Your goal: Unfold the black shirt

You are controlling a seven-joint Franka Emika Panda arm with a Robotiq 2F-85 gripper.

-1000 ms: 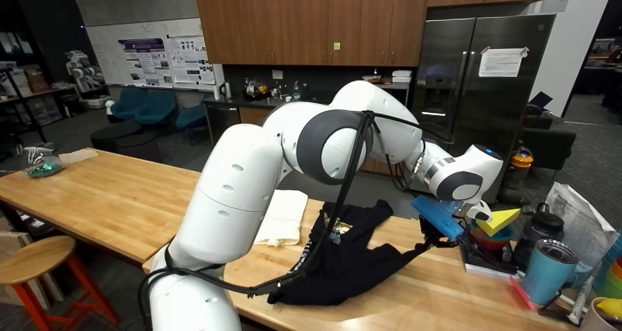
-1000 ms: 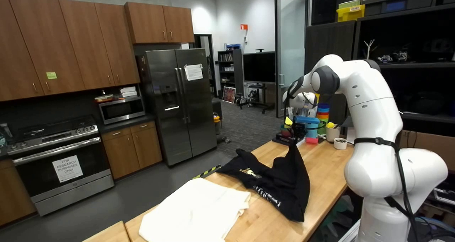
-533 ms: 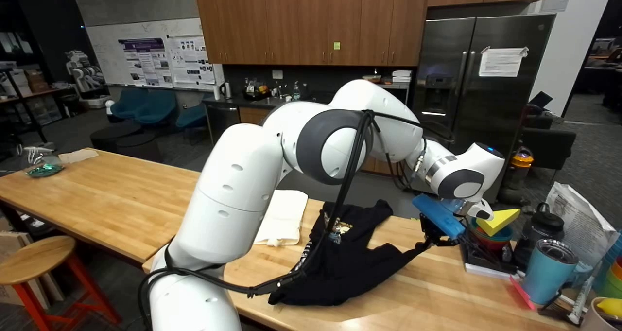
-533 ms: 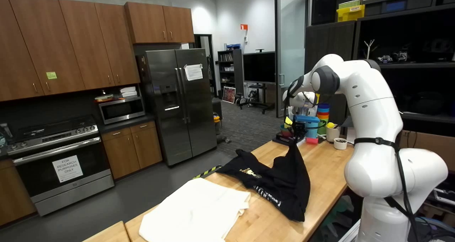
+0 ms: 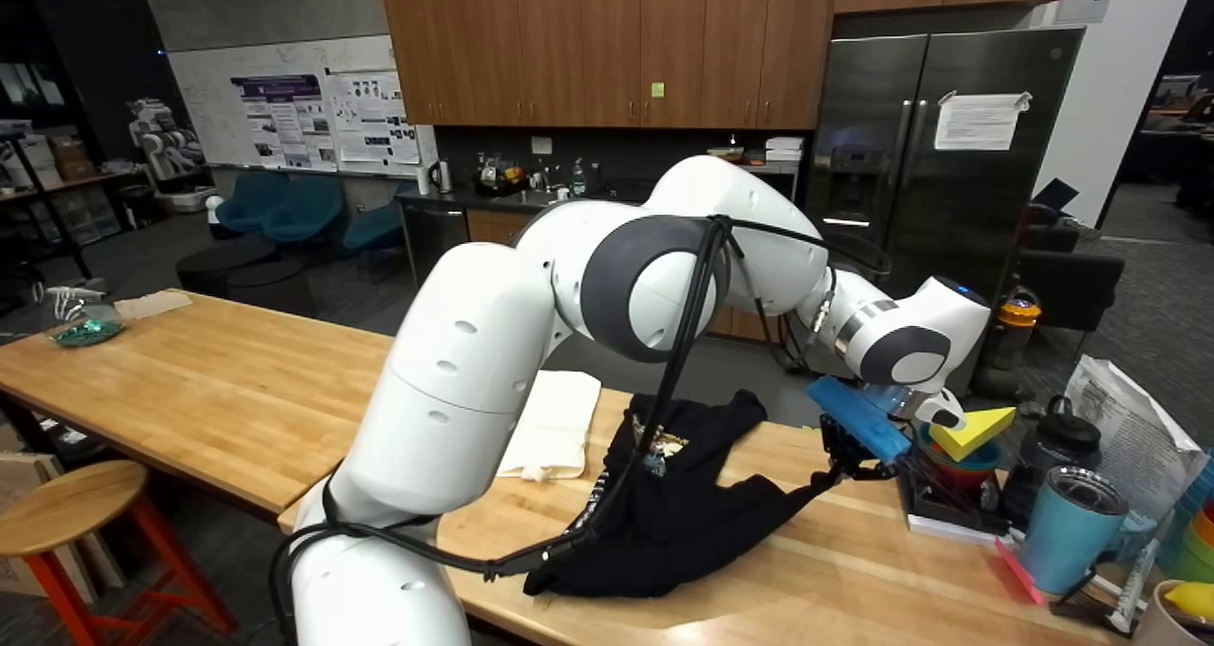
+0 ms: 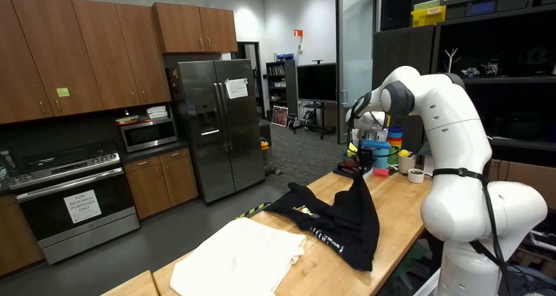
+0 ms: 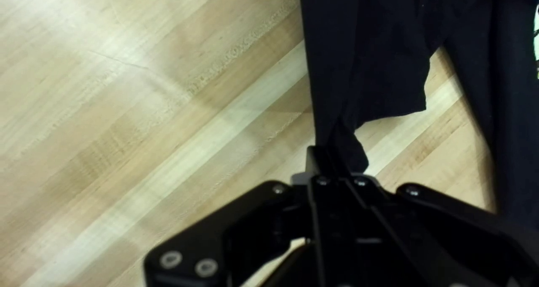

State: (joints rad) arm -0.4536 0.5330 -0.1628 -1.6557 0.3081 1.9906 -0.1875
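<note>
The black shirt lies partly spread on the wooden table, with a gold print near its far side and white lettering along one edge. In an exterior view one part of it rises to a point at my gripper. My gripper is shut on that corner of the shirt, a little above the table. In the wrist view the shirt runs up from the closed fingertips of my gripper, and a small flap hangs beside them. The pinched part is hidden between the fingers.
A cream-white cloth lies beside the shirt. Past the gripper stand bowls with a yellow block, a black bottle, a blue tumbler and a white notebook edge. A black cable hangs along the arm.
My gripper has risen very slightly, still holding the corner. The shirt on the table looks almost unchanged.
</note>
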